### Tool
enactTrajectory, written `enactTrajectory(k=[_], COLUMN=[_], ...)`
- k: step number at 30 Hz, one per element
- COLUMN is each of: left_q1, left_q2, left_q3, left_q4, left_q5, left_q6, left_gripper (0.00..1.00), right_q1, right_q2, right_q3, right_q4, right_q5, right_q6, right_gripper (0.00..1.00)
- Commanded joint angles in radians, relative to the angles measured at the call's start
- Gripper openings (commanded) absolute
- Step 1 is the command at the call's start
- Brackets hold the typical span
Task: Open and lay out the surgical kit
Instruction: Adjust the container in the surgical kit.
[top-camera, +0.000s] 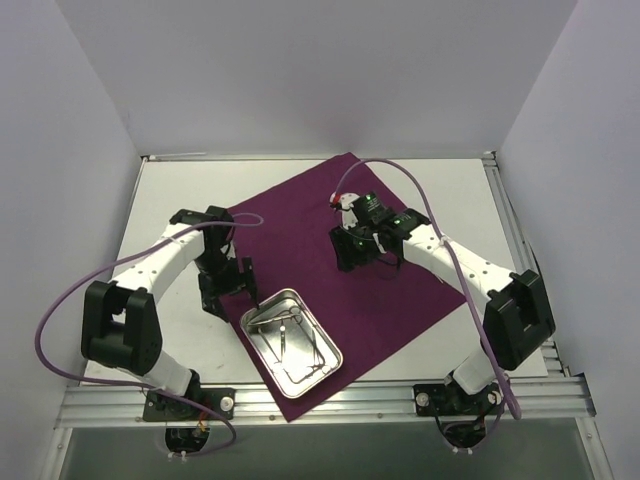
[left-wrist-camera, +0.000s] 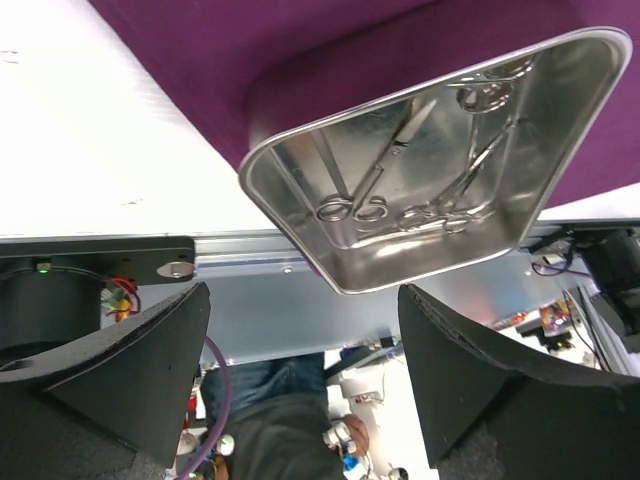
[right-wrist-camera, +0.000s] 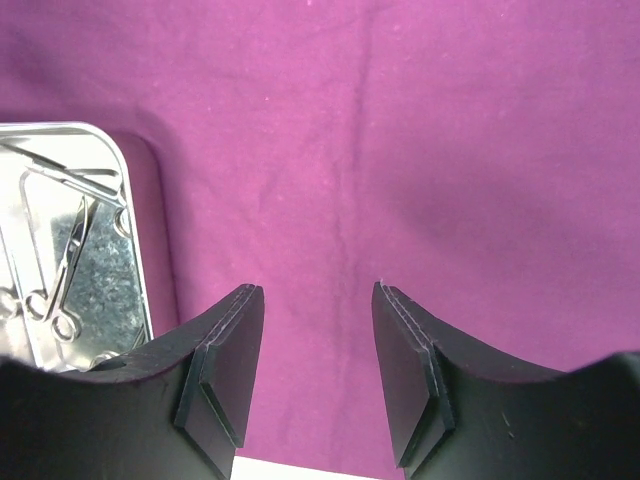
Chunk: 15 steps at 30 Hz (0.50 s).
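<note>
The dark purple cloth (top-camera: 380, 290) lies spread flat on the table like a diamond. The steel tray (top-camera: 292, 342) sits on its near left part and holds several ring-handled instruments (top-camera: 283, 322). In the left wrist view the tray (left-wrist-camera: 300, 195) and instruments (left-wrist-camera: 400, 195) show ahead of the fingers. My left gripper (top-camera: 232, 290) is open and empty, just left of the tray over the cloth's edge. My right gripper (top-camera: 362, 255) is open and empty above the bare middle of the cloth (right-wrist-camera: 400, 150); the tray (right-wrist-camera: 135, 215) shows at its left.
The white table top (top-camera: 180, 200) is bordered by aluminium rails (top-camera: 320, 400) at the near edge and white walls around. Purple cables (top-camera: 60, 310) loop from both arms.
</note>
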Motion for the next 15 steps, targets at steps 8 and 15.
enactTrajectory(k=[8,15], left_q1=[0.004,0.006], left_q2=[0.102,0.181], left_q3=[-0.042,-0.035], left_q4=[0.053,0.098], left_q5=[0.078,0.081], left_q6=[-0.048,-0.055], left_gripper=[0.85,0.80], right_q1=[-0.004,-0.003], right_q2=[-0.070,-0.072], right_q3=[0.012,0.046], right_q4=[-0.074,-0.123], right_q5=[0.005,0.025], right_q6=[-0.010,-0.007], right_gripper=[0.48,0.48])
